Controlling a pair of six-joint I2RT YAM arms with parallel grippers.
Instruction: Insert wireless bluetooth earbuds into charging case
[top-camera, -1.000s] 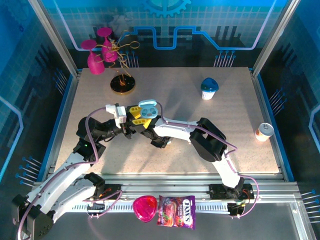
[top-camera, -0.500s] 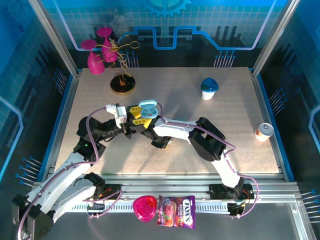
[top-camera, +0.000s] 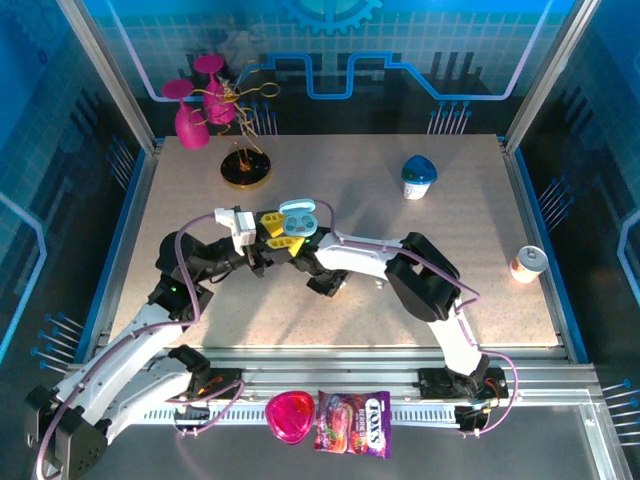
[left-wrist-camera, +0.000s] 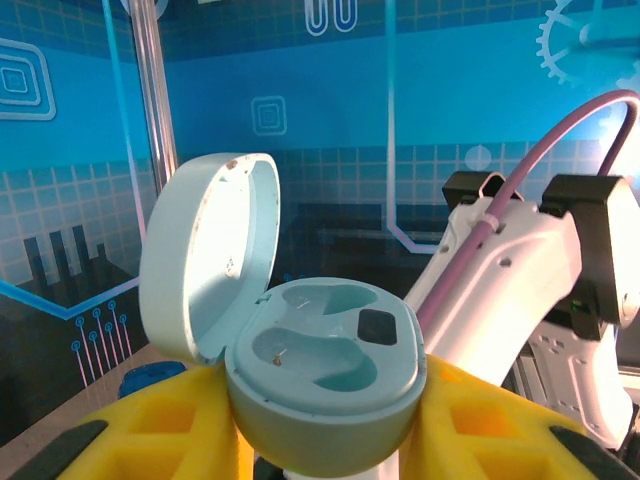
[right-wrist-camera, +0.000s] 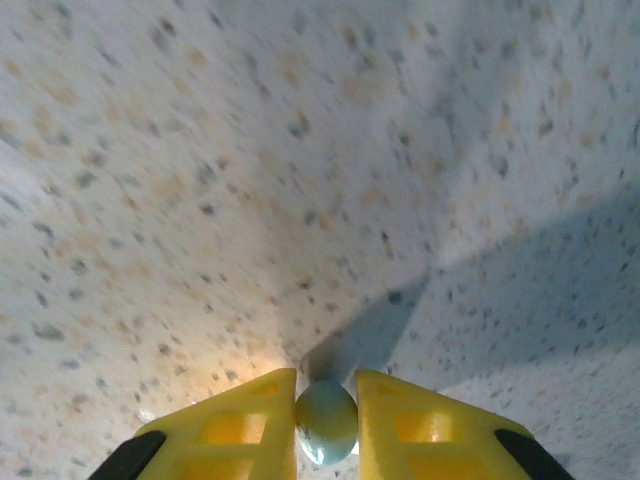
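Observation:
The light-blue charging case (left-wrist-camera: 322, 370) is held up off the table between the yellow fingers (left-wrist-camera: 150, 430) of my left gripper (left-wrist-camera: 320, 440), which is shut on its base. Its lid (left-wrist-camera: 205, 250) stands open to the left, and both whitish sockets are empty. From above, the case (top-camera: 298, 217) hangs over the table's middle left. My right gripper (right-wrist-camera: 326, 405) points down at the speckled table (right-wrist-camera: 300, 150) and is shut on one small pale-blue earbud (right-wrist-camera: 326, 422), right at the surface. The right arm's wrist (top-camera: 322, 272) is close beside the case.
A blue-topped white container (top-camera: 418, 176) stands at the back right, with a small can (top-camera: 528, 263) by the right edge. Pink goblets (top-camera: 192, 110) and a gold wire stand (top-camera: 245, 168) occupy the back left. A pink case (top-camera: 290, 415) and a candy bag (top-camera: 353, 423) lie on the near rail.
The right gripper's jaws have closed on the earbud, and the right arm has shifted slightly. The left gripper still holds the open case in nearly the same place.

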